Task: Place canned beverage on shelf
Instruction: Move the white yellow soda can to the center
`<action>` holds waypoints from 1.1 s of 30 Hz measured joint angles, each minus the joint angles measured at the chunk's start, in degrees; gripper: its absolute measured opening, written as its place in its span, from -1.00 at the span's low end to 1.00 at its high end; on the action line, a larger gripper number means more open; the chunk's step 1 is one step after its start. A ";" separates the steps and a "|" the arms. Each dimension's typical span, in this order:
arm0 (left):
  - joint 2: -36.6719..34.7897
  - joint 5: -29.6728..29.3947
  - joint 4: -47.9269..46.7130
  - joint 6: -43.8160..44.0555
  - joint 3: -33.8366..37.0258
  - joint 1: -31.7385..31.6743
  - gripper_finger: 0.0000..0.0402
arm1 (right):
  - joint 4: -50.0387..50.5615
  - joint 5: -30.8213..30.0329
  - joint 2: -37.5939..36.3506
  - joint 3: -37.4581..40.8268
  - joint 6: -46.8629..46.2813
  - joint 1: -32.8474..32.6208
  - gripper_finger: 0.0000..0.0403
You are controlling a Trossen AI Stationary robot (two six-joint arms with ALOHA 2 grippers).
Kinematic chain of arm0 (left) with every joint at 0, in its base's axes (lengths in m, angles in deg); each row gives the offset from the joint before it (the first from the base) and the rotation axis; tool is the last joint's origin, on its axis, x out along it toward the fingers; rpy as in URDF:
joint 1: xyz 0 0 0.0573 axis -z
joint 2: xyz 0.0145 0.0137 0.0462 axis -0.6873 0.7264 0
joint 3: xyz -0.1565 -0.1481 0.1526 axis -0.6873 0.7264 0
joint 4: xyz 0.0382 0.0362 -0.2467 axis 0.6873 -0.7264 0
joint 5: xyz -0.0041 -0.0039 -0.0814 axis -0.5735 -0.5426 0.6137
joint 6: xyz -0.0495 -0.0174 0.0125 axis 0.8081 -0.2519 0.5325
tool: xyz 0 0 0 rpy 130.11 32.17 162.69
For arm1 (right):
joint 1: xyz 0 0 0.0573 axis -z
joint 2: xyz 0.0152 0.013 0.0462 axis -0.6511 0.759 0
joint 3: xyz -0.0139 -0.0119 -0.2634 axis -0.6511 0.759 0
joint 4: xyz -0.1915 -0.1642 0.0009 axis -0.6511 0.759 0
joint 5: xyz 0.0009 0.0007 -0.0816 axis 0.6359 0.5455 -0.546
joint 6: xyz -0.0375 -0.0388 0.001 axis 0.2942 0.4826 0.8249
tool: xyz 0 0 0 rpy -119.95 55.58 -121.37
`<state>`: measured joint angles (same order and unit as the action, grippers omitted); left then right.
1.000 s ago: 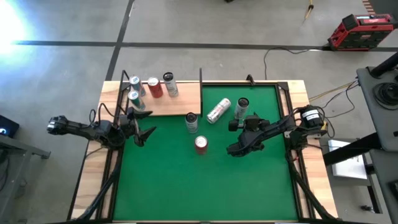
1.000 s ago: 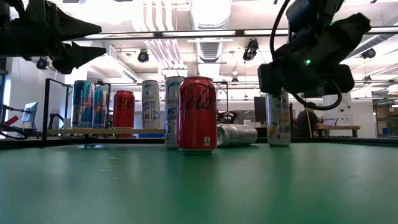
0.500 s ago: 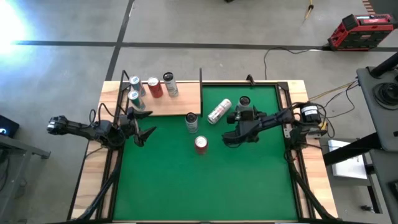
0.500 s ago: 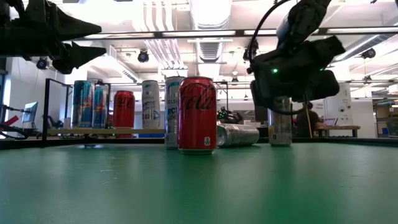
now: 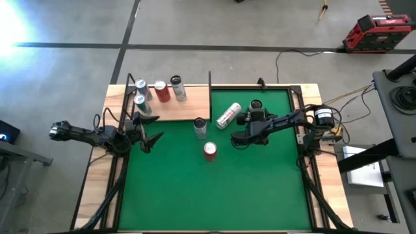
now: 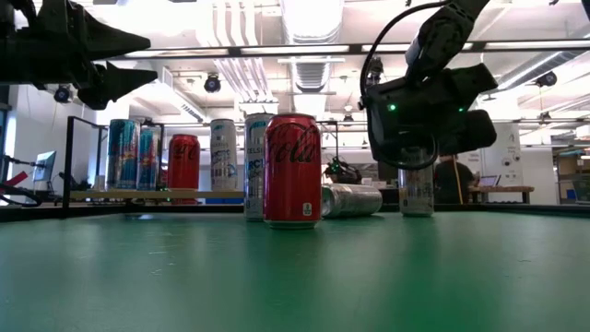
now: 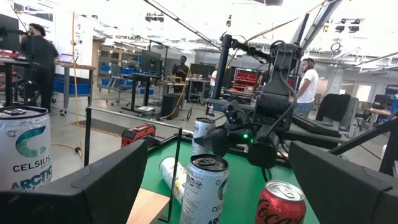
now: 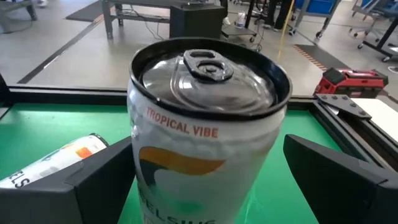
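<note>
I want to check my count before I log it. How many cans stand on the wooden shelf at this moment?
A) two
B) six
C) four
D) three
C: the high view shows four upright cans on the shelf, three in a row at its far edge and one nearer, while four other cans are on the green mat.

glossy metal cans, matt green mat, light-wood shelf.
</note>
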<state>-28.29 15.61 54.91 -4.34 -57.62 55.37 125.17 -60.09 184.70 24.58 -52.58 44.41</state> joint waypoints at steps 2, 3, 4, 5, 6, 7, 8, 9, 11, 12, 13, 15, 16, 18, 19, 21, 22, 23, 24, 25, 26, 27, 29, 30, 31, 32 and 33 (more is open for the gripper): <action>0.02 -0.02 0.00 0.00 0.00 -0.01 0.87 | -0.12 0.22 0.00 -0.01 -0.29 -0.02 0.92; 0.00 0.00 0.00 0.00 -0.02 -0.01 0.87 | -0.24 0.42 0.00 -0.09 -0.28 -0.02 0.92; 0.00 -0.02 0.02 0.00 0.00 -0.01 0.87 | -0.38 0.76 0.00 -0.11 -0.14 -0.02 0.92; 0.00 0.00 0.01 0.00 -0.02 -0.01 0.87 | -0.47 1.24 0.00 -0.11 0.08 -0.02 0.92; 0.00 -0.01 0.00 0.00 -0.02 -0.01 0.87 | -0.51 1.60 0.00 -0.11 0.24 -0.02 0.92; 0.00 -0.01 0.01 0.00 0.00 0.00 0.87 | -0.53 1.67 0.00 -0.11 0.26 -0.02 0.92; 0.00 -0.01 0.00 0.00 -0.01 -0.01 0.87 | -0.57 1.67 0.00 -0.11 0.26 -0.01 0.92; 0.00 -0.01 0.02 0.00 -0.02 0.00 0.87 | -0.57 1.69 0.00 -0.11 0.24 -0.01 0.92; 0.02 -0.02 0.02 0.00 0.00 -0.01 0.87 | -0.57 1.71 0.00 -0.11 0.28 -0.02 0.94; 0.00 0.00 0.02 0.00 -0.02 0.01 0.87 | -0.55 1.69 0.00 -0.11 0.30 0.00 0.96; 0.00 -0.02 0.02 0.00 0.00 0.01 0.87 | -0.55 1.69 0.00 -0.11 0.24 0.00 0.97; 0.01 0.00 0.01 0.00 -0.01 0.00 0.87 | -0.55 1.69 0.00 -0.11 0.23 0.00 0.98; 0.00 -0.01 0.02 0.00 -0.02 0.00 0.87 | -0.55 1.69 0.00 -0.11 0.27 0.00 0.98; 0.01 -0.02 0.00 0.00 0.00 -0.01 0.87 | -0.35 1.69 0.00 -0.11 0.29 0.00 0.99; 0.02 -0.02 0.02 0.00 -0.01 -0.01 0.87 | -0.19 1.66 0.00 -0.11 0.22 0.00 0.99; 0.00 -0.02 0.00 0.00 -0.02 -0.01 0.87 | 0.09 1.65 0.00 -0.13 0.22 0.07 0.99; 0.00 0.00 0.02 0.00 -0.02 0.01 0.87 | 0.24 1.65 0.00 -0.13 0.19 0.15 0.99; 0.01 0.00 0.02 0.00 -0.02 -0.01 0.87 | 0.24 1.65 0.00 -0.13 0.19 0.27 0.99; 0.00 -0.02 0.00 0.00 -0.01 -0.01 0.87 | 0.24 1.63 0.00 -0.13 0.19 0.41 0.99; 0.01 -0.02 0.01 0.00 0.00 0.00 0.87 | 0.24 1.63 0.00 -0.15 0.19 0.63 0.99; 0.01 -0.01 0.01 0.00 0.00 -0.01 0.87 | 0.26 1.64 0.00 -0.15 0.19 0.86 0.99; 0.00 -0.01 0.02 0.00 -0.02 -0.01 0.87 | 0.27 1.63 0.00 -0.15 0.19 1.06 0.99; 0.01 0.00 0.00 0.00 0.00 0.00 0.87 | 0.28 1.63 0.00 -0.15 0.19 1.39 0.99; 0.00 -0.02 0.02 0.00 -0.01 0.01 0.87 | 0.28 1.63 0.00 -0.15 0.20 1.53 0.99; 0.02 0.00 0.02 0.00 0.00 0.00 0.87 | 0.28 1.63 0.00 -0.15 0.28 1.73 0.99; 0.01 0.00 0.00 0.00 -0.01 -0.01 0.87 | 0.26 1.60 0.00 -0.15 0.56 1.87 0.99; 0.02 -0.02 0.00 0.00 0.00 -0.01 0.87 | 0.28 1.60 0.00 -0.15 0.82 1.88 0.99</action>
<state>-28.27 15.58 54.90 -4.34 -57.61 55.36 125.45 -58.49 184.70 24.43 -51.76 46.29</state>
